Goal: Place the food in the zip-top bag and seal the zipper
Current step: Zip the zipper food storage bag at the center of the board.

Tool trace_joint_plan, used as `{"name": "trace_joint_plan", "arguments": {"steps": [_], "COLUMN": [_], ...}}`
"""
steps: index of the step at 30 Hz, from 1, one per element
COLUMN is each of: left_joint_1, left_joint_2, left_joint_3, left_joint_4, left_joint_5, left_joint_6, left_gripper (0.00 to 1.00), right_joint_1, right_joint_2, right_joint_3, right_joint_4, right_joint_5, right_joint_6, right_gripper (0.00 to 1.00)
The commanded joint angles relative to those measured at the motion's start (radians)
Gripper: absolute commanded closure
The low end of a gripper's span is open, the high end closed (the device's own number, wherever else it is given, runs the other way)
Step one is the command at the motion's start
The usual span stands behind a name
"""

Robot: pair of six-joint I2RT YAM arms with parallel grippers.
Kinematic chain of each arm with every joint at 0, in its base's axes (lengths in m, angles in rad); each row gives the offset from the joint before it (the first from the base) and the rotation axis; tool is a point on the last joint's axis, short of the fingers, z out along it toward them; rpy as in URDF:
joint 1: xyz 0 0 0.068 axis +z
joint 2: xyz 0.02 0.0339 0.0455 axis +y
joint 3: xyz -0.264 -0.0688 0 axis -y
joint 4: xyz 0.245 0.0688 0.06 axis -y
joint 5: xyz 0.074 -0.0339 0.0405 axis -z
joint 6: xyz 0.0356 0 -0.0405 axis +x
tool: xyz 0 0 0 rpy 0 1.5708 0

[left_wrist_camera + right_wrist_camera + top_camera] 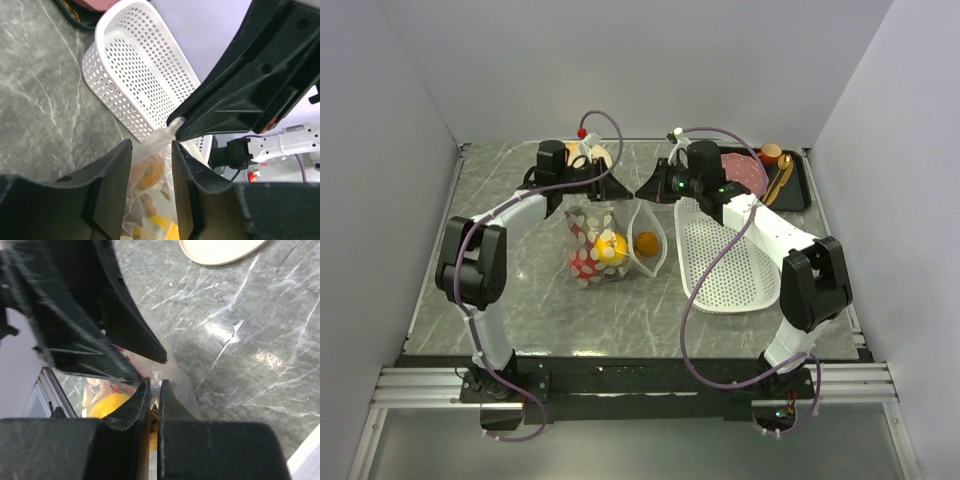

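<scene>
The clear dotted zip-top bag hangs upright at the table's middle. It holds food: a yellow round fruit, an orange round piece and red pieces. My right gripper is shut on the bag's top edge; in the right wrist view its jaws pinch the white zipper strip, with the yellow fruit below. My left gripper faces it. In the left wrist view its jaws stand apart, with the bag and the orange piece between them, not pinched.
A white perforated basket lies right of the bag and also shows in the left wrist view. A black tray with a pink plate sits at the back right. A beige plate lies behind the left gripper.
</scene>
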Motion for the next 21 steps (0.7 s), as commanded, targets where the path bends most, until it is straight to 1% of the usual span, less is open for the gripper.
{"name": "trace_joint_plan", "arguments": {"steps": [1,6,7,9,10,11,14,16,19,21], "left_joint_1": [-0.001,-0.001,-0.001,-0.001,-0.001,-0.001,-0.001,0.0,0.003,0.009], "left_joint_2": [0.024,0.034,0.034,0.032,0.03,0.037,0.041,0.032,0.012,0.004], "left_joint_3": [-0.014,-0.028,-0.029,-0.029,-0.026,-0.019,-0.021,-0.026,-0.035,-0.046], "left_joint_4": [0.108,0.164,0.177,0.182,0.172,0.172,0.223,0.206,0.208,0.224], "left_joint_5": [0.078,0.098,0.098,0.086,0.08,0.076,0.078,0.021,-0.026,-0.034], "left_joint_6": [-0.039,-0.059,-0.077,-0.081,-0.076,-0.077,-0.119,-0.114,-0.117,-0.134], "left_gripper": [0.59,0.68,0.76,0.84,0.93,0.99,0.99,0.99,0.99,0.99], "right_joint_1": [-0.006,-0.006,-0.006,-0.008,-0.008,-0.006,-0.006,-0.006,-0.006,-0.008], "right_joint_2": [-0.054,-0.049,-0.048,-0.049,-0.049,-0.048,-0.045,-0.049,-0.062,-0.068], "right_joint_3": [0.016,0.022,0.024,0.024,0.024,0.024,0.021,0.012,-0.014,-0.031], "right_joint_4": [0.051,0.052,0.049,0.051,0.051,0.051,0.046,0.04,0.025,0.008], "right_joint_5": [-0.024,-0.033,-0.03,-0.03,-0.032,-0.035,-0.043,-0.034,-0.006,0.008], "right_joint_6": [-0.006,-0.007,-0.012,-0.012,-0.009,-0.009,-0.006,-0.009,-0.025,-0.035], "right_gripper": [1.0,1.0,1.0,1.0,1.0,1.0,1.0,1.0,0.99,0.98]}}
